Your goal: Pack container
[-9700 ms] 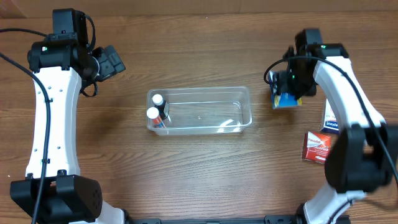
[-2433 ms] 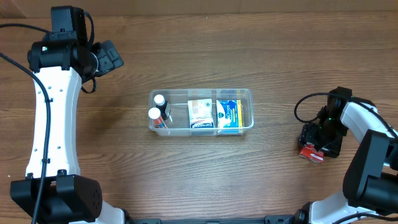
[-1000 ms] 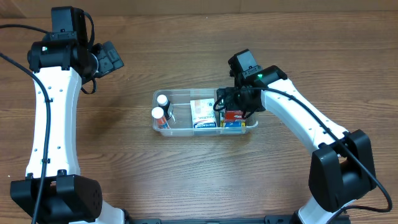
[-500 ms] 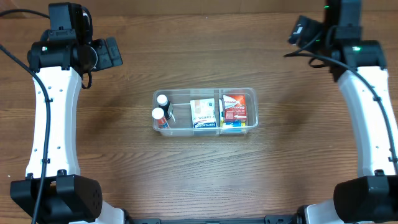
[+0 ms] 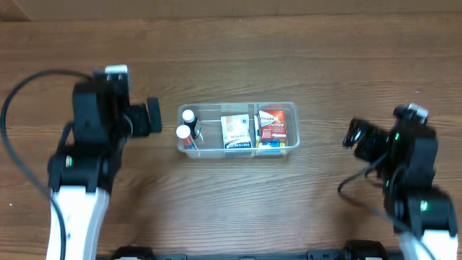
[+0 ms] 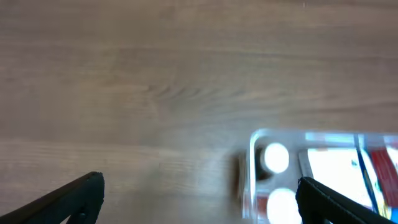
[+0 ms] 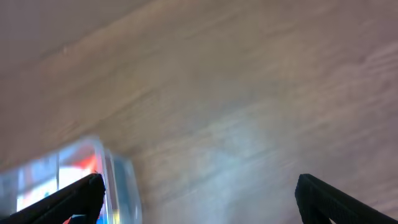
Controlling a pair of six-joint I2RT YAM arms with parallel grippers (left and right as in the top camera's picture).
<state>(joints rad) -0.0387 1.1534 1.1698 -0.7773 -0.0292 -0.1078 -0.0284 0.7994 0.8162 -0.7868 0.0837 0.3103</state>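
Container [image 5: 231, 106]: ctr of table [image 5: 238, 206]. Inside: 2 white-capped bottles [image 5: 185, 124] at L end, white box [image 5: 235, 132] mid, red box [image 5: 272, 124] at R end. L gripper [image 6: 202, 205]: near L end, jaws wide, empty. R gripper [image 7: 202, 202]: well apart, jaws wide, empty.

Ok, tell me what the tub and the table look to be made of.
The tub: clear glossy plastic, it seems; the boxes inside show through its walls. The table: brown wood or wood-look laminate, with grain lines; cannot tell which.
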